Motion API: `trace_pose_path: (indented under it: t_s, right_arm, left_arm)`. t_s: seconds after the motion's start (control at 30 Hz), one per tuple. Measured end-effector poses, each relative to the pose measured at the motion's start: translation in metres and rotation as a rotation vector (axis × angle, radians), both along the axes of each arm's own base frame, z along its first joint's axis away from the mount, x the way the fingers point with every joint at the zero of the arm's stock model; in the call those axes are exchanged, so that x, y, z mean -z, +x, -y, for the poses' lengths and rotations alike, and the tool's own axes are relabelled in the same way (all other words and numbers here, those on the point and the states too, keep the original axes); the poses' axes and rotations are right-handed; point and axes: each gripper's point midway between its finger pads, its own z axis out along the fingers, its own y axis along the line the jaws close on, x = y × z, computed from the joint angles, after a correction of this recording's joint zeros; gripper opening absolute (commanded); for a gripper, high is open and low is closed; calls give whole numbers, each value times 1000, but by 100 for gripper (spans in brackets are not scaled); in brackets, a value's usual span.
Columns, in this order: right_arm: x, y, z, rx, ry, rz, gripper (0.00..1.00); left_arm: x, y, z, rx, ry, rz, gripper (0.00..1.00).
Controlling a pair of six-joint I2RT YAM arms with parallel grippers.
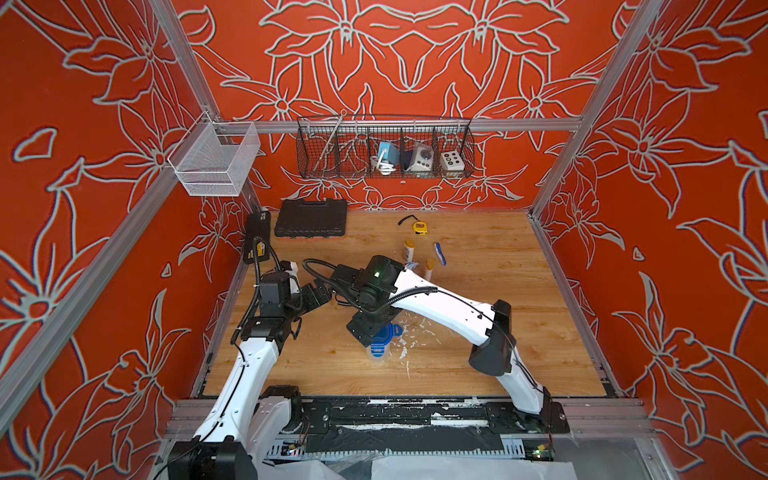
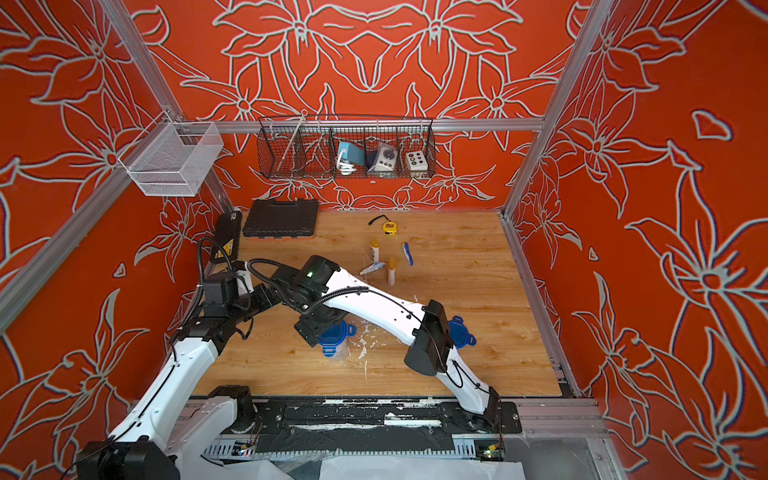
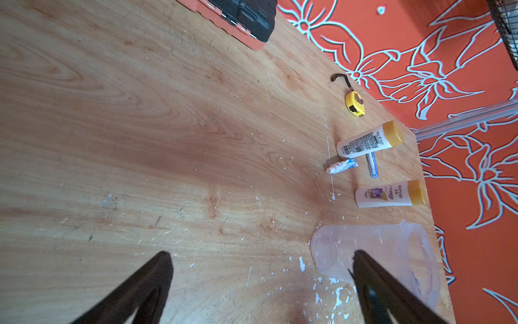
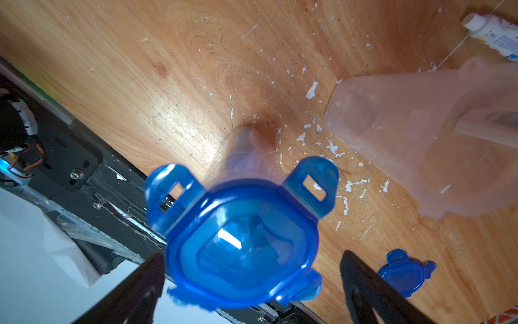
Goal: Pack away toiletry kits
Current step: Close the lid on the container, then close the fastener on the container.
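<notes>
- A wooden surface (image 1: 478, 353), flecked with white chips, carried everything described here.
- A black case (image 1: 311, 217) lay closed at the back left corner.
- The right tool (image 4: 252, 255) hung over the front middle. Its fingers were spread wide on either side of a blue lid and gripped nothing.
- The left tool (image 3: 260, 254) hung over bare wood further left, its fingers also wide apart and empty.
- The lidded cup (image 4: 244, 151), clear plastic, stood upright under the right tool with the lid (image 4: 241, 238) on top.
- An open cup (image 4: 420, 140) sat near it. Something pale inside was too blurred to name.
- A spare lid (image 2: 459, 332) lay flat toward the right, beside the right arm's elbow.
- Two yellow-capped bottles (image 1: 409, 248), (image 1: 429, 269) lay loose toward the back, outside both cups.
- A blue toothbrush (image 1: 439, 253) lay just beside them.
- A toothpaste (image 3: 342, 166) tube lay between the bottles.
- A yellow tape measure (image 1: 419, 227) sat just behind the bottles.
</notes>
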Motion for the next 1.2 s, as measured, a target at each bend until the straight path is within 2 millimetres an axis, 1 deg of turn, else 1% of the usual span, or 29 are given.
trace_pose_path:
  t_s: [0.03, 0.13, 0.2, 0.27, 0.33, 0.43, 0.47, 0.53, 0.57, 0.63, 0.73, 0.77, 0.83, 0.87, 0.93, 1.03, 1.07, 1.2]
  right_arm:
    - [-5, -1, 1, 0, 12, 4, 98]
    - [-31, -3, 5, -3, 88, 29, 98]
    - [-49, -7, 13, -4, 136, 46, 98]
    - [-61, -9, 23, -1, 161, 56, 98]
    - [-66, -10, 30, 6, 177, 58, 98]
    - [-61, -9, 41, 33, 182, 29, 98]
    - [-57, -8, 47, 50, 180, 16, 98]
    - [-51, -3, 58, 86, 178, -5, 96]
    - [-48, 0, 63, 106, 181, -16, 93]
    - [-45, 3, 74, 138, 199, -32, 85]
    - [-45, 3, 88, 183, 252, -48, 73]
    - [-46, 1, 91, 190, 271, -55, 70]
    - [-48, -4, 94, 189, 304, -68, 63]
    - [-49, -6, 94, 184, 321, -76, 59]
    - [-47, -9, 91, 176, 346, -93, 56]
    - [-39, -12, 82, 159, 374, -133, 55]
    - [-36, -13, 79, 156, 381, -150, 55]
    - [-26, -15, 64, 139, 403, -203, 55]
  left_arm:
    - [-1, 0, 0, 2, -2, 0, 98]
    - [-5, 1, 2, 7, -12, 6, 98]
    - [-7, 2, 2, 5, -18, 7, 98]
    - [-9, 2, 2, 4, -18, -1, 98]
    - [-14, 2, 2, 4, -15, -9, 98]
    - [-27, 4, 5, 12, -11, -23, 98]
    - [-32, 3, 9, 25, -7, -24, 98]
    - [-39, -2, 26, 71, -6, -35, 97]
    - [-43, -7, 36, 101, -12, -46, 95]
    - [-50, -18, 46, 135, -21, -72, 93]
    - [-74, -33, 52, 167, -33, -94, 89]
    - [-85, -40, 55, 186, -41, -91, 87]
    - [-97, -56, 62, 233, -59, -91, 83]
    - [-99, -68, 66, 263, -66, -102, 80]
    - [-94, -88, 73, 313, -73, -148, 79]
    - [-85, -113, 83, 385, -92, -232, 78]
    - [-81, -118, 86, 405, -103, -260, 78]
    - [-69, -129, 94, 452, -123, -336, 78]
